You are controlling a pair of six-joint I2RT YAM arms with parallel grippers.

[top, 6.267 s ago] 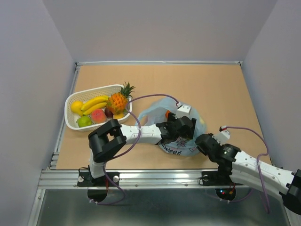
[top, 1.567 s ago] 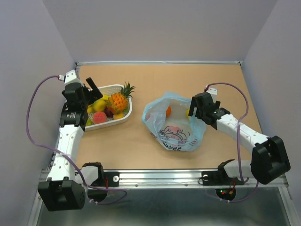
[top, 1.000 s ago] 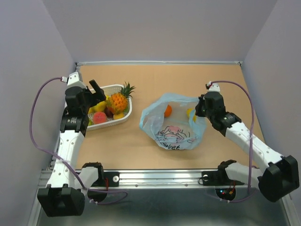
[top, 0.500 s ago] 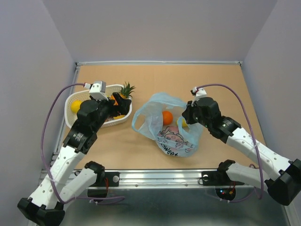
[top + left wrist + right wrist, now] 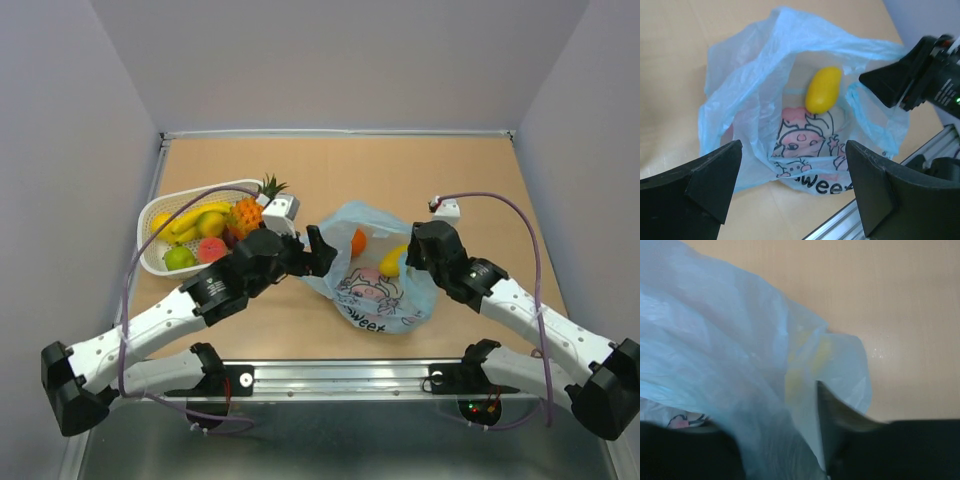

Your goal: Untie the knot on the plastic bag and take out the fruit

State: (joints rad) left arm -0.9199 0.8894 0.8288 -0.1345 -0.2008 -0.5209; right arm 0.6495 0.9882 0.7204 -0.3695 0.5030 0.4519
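The light-blue plastic bag [image 5: 385, 300] lies mid-table with its mouth wide open; no knot shows. Fruit sits inside it: an orange [image 5: 358, 240] and a yellow mango [image 5: 392, 260]. My left gripper [image 5: 322, 252] hovers open at the bag's left rim. In the left wrist view the open gripper [image 5: 792, 165] frames the bag [image 5: 755, 75] and mango [image 5: 823, 89]. My right gripper [image 5: 412, 254] is at the bag's right rim. Its jaws [image 5: 777, 415] stand apart with bag film [image 5: 715, 340] lying loose between them.
A white slotted basket [image 5: 196, 191] at the left holds a pineapple [image 5: 248, 213], bananas [image 5: 190, 222] and other fruit. A metal rail [image 5: 340, 372] runs along the near edge. Grey walls close in the table on three sides.
My left gripper has swung from the basket across to the bag's left rim. The right gripper's jaws have parted on the bag's right rim, and the bag has sagged a little.
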